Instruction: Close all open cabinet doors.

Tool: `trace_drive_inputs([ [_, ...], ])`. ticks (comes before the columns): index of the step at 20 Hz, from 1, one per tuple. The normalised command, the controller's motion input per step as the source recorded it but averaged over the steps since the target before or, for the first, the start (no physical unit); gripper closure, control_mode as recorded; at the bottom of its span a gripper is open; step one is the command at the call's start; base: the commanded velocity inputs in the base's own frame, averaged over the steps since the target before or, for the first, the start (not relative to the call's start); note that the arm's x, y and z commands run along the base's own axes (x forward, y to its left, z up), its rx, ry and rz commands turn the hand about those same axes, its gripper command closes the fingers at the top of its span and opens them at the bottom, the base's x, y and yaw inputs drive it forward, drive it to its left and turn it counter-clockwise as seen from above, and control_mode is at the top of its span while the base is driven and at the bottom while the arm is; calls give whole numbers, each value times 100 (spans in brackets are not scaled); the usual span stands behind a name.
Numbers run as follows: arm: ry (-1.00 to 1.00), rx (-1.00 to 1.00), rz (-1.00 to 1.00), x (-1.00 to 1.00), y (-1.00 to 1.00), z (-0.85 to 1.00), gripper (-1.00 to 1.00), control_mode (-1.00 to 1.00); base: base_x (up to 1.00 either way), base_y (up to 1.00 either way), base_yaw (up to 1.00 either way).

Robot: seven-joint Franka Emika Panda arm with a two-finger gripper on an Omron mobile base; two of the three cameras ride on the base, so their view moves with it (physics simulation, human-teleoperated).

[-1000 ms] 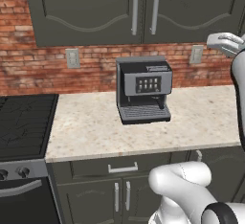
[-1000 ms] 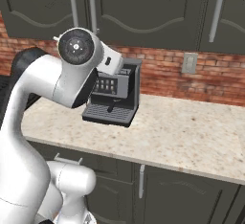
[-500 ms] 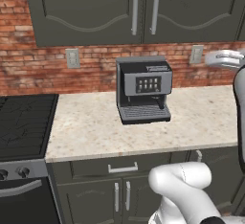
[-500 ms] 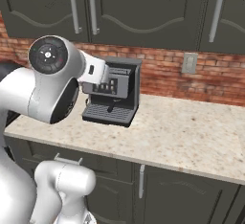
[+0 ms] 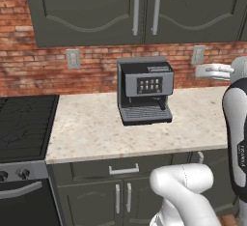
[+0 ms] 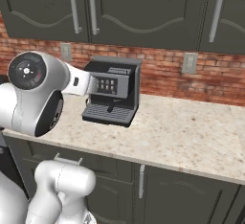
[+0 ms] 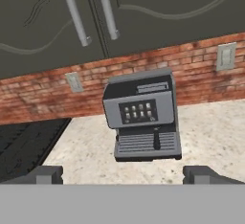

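Two cabinet doors (image 5: pixel 140 7) with silver bar handles (image 5: pixel 136 7) above a brick wall, flush shut, coffee machine (image 5: pixel 144 90) on the counter (image 5: pixel 87 131) below, gripper (image 7: pixel 122 174) fingers spread wide, grasping nothing.

Two cabinet doors (image 5: pixel 91 7) (image 5: pixel 193 5) hang ahead of the hand, each with one bar handle. One coffee machine (image 7: pixel 142 115), two wall outlets (image 5: pixel 73 59) (image 5: pixel 198 54), one stove (image 5: pixel 24 123).
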Motion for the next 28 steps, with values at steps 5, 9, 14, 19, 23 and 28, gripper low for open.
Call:
trace_drive_inputs([
  [5,7,-2,-2,0,29,-28,-100,-100,0,0,0],
  [9,8,-7,0,3,25,-24,-100,-100,0,0,0],
  [14,0,0,0,0,0,0,-100,-100,0,0,0],
  [19,0,0,0,0,0,0,-100,-100,0,0,0],
  [23,0,0,0,0,0,0,-100,-100,0,0,0],
  [28,0,0,0,0,0,0,-100,-100,0,0,0],
])
